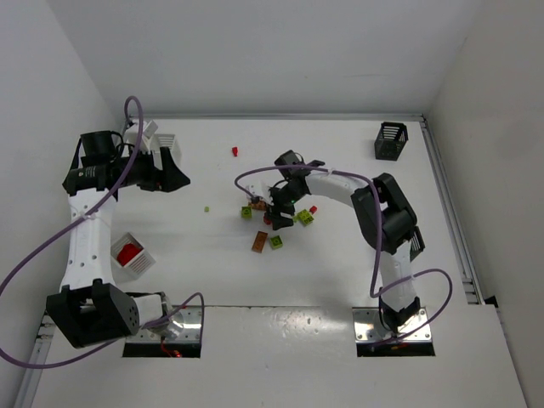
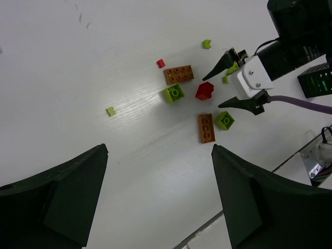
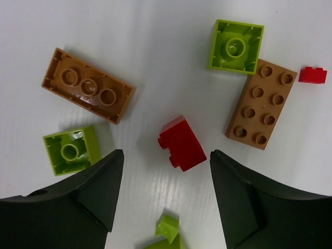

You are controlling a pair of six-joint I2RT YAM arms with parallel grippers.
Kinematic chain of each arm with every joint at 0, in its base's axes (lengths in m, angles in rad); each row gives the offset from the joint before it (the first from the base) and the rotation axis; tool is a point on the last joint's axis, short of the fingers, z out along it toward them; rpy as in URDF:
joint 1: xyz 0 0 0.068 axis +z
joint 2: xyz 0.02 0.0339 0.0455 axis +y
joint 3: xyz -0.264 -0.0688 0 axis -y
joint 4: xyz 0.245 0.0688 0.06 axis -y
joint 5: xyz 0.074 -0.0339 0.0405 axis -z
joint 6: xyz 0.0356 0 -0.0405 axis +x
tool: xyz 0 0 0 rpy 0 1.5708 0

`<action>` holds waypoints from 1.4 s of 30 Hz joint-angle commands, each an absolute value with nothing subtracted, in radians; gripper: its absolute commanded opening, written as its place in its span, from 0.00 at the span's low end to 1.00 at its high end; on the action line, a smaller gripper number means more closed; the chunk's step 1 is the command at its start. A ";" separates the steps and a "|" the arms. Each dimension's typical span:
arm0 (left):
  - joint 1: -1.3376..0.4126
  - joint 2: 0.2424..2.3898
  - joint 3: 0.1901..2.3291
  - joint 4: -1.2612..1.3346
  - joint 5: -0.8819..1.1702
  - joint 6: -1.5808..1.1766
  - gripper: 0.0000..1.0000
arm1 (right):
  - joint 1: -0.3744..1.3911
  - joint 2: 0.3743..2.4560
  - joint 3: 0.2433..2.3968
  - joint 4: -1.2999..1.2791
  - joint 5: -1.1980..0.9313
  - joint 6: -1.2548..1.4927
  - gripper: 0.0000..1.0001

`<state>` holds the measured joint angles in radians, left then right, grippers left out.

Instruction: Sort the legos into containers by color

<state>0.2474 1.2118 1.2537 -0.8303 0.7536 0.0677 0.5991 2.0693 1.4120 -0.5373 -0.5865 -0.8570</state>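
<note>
White tabletop [image 3: 155, 31] lies under the right gripper [image 3: 165, 158], whose fingers stand wide with the red brick [image 3: 181, 142] between them, off-centre. It should centre itself, drop straight, and close without catching the brown brick [image 3: 261, 104] beyond the tips. Left gripper [image 2: 160, 150] gapes wide, empty.

Bright, even light falls from overhead. In the top view the white table [image 1: 340, 161] is nearly washed out, and shadows are faint and short. In the left wrist view a soft glare patch lies left of the red brick [image 2: 205, 91]; the left gripper [image 2: 160, 148] below it is dark and soft-edged. In the right wrist view that brick is sharp, with a thin gray shadow beside it, while the right gripper [image 3: 167, 153] below it shows little detail.
</note>
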 commanded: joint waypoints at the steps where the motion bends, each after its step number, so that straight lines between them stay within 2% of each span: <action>1: 0.241 1.193 1.238 -0.827 0.784 0.081 0.88 | 0.598 2.094 1.485 -0.563 -0.653 -0.991 0.68; 5: 0.241 1.184 1.227 -0.827 0.764 0.081 0.88 | 0.598 2.129 1.497 -0.554 -0.653 -0.991 0.65; 7: 0.241 1.184 1.227 -0.827 0.753 0.081 0.88 | 0.598 2.138 1.508 -0.554 -0.653 -0.991 0.56; 11: 0.241 1.175 1.197 -0.816 0.753 0.081 0.81 | 0.598 2.138 1.517 -0.575 -0.653 -0.991 0.34; 12: 0.241 1.175 1.181 -0.816 0.753 0.081 0.79 | 0.598 2.126 1.517 -0.575 -0.653 -0.991 0.24; 17: 0.201 1.123 1.117 -0.796 0.803 0.098 0.78 | 0.598 2.046 1.496 -0.503 -0.718 -0.792 0.03; 22: 0.149 1.074 1.078 -0.796 0.913 0.146 0.88 | 0.598 2.022 1.633 -0.382 -0.920 -0.339 0.01; 29: 0.115 1.065 1.069 -0.805 0.980 0.178 0.88 | 0.607 2.043 1.694 -0.096 -1.141 0.171 0.01; 35: 0.115 1.100 1.106 -0.805 0.993 0.178 0.79 | 0.617 2.062 1.694 -0.005 -1.241 0.307 0.00; 42: 0.115 1.120 1.117 -0.787 1.028 0.167 0.75 | 0.626 2.062 1.694 0.089 -1.299 0.408 0.00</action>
